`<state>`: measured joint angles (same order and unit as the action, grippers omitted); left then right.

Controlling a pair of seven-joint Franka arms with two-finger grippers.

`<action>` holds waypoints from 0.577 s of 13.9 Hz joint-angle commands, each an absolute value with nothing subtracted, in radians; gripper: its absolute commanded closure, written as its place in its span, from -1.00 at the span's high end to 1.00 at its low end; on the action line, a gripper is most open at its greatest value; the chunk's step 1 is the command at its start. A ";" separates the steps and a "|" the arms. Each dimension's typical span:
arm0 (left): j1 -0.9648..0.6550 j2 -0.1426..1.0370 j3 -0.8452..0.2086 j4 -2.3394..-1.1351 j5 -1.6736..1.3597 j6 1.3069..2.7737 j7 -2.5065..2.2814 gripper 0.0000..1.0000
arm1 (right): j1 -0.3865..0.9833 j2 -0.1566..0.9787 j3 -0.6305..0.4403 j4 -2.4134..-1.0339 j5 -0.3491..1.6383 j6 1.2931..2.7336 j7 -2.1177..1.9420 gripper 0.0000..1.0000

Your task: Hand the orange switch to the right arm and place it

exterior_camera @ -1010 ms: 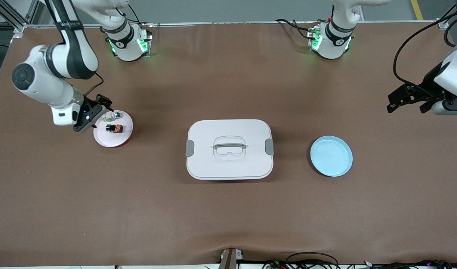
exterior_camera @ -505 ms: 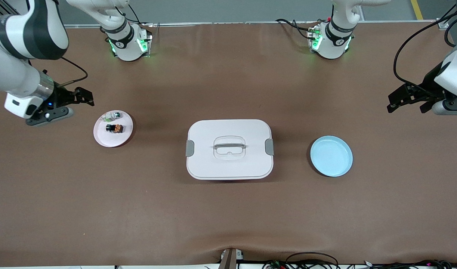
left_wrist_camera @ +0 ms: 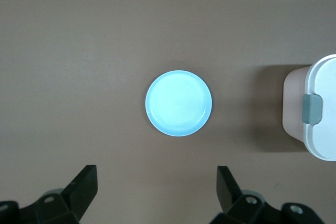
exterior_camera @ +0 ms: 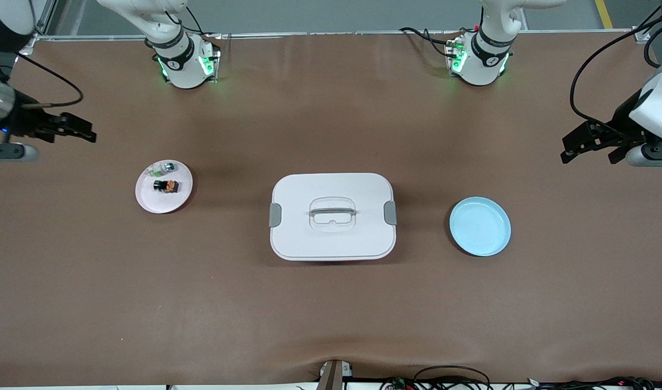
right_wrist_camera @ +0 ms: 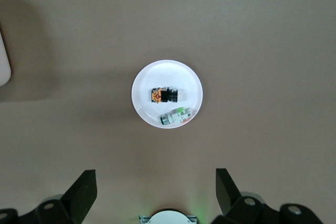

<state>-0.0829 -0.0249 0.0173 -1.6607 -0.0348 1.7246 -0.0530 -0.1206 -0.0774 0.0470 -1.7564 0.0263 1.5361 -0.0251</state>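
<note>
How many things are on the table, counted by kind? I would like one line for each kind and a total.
Plates: 2, the pink plate and the blue plate
Small parts: 2, the orange switch and the green-white-silver part, both on the pink plate
Lidded containers: 1, the white container
Total: 5

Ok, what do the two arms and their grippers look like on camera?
Both arms are white with silver wrists and green-lit bases. The right gripper and left gripper are black, two-fingered, with black cables looping from their wrists.
</note>
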 commanded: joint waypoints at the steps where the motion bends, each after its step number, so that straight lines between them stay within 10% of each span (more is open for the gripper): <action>1: -0.089 -0.023 0.015 -1.640 -0.014 1.704 -0.048 1.00 | -0.181 -0.049 0.061 -1.635 0.035 1.491 0.003 1.00; 8: -0.091 -0.025 0.015 -1.641 -0.014 1.703 -0.048 1.00 | -0.088 -0.048 0.071 -1.571 0.042 1.473 0.006 1.00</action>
<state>-0.0869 -0.0249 0.0165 -1.6586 -0.0348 1.7237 -0.0530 -0.1336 -0.0662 0.0684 -1.6208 0.0408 1.4962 -0.0106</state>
